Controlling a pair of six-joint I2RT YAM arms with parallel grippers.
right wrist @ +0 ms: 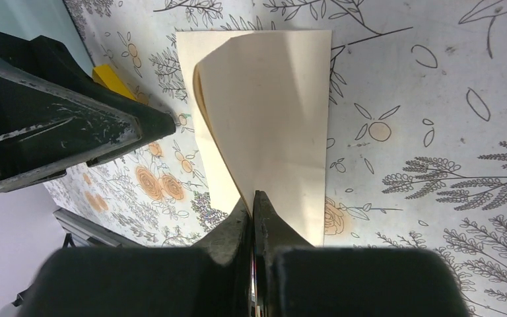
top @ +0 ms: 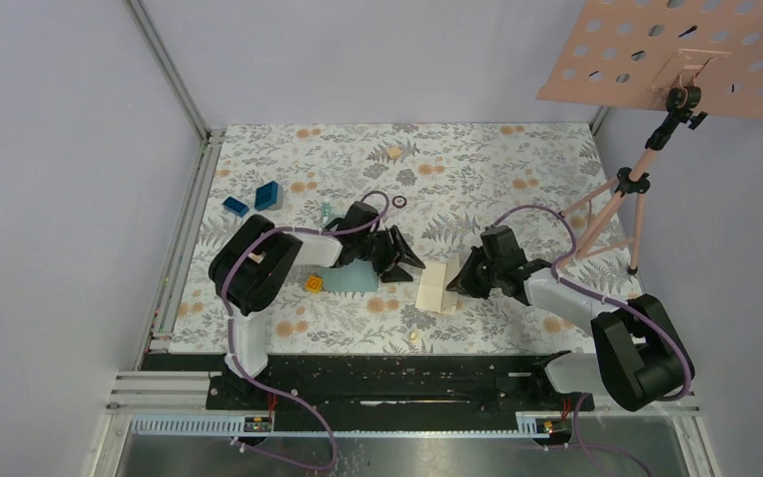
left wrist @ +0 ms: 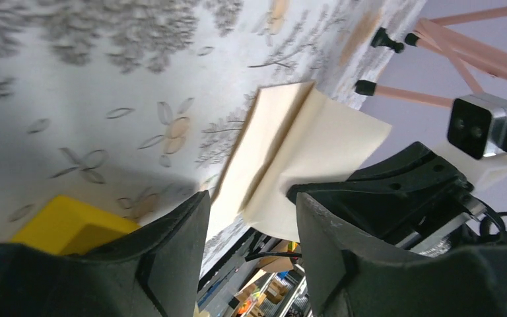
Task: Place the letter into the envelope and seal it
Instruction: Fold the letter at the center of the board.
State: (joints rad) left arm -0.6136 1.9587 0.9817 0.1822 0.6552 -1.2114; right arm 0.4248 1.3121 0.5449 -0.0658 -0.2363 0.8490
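Right pincer point(right wrist: 254, 199) is clamped on the letter's point(right wrist: 270, 112) edge, curling it off the tabletop point(top: 358, 159). Left pincer point(left wrist: 251, 201), half-spread and empty, faces the letter. The envelope point(top: 353, 279) lies left of the letter.

My left gripper point(top: 402, 264) and its arm cover part of the envelope point(top: 356, 279), my closed right gripper point(right wrist: 253, 201) hides the letter point(right wrist: 270, 112) edge it pinches, and the yellow block point(left wrist: 66, 223) is half lost behind my left finger.
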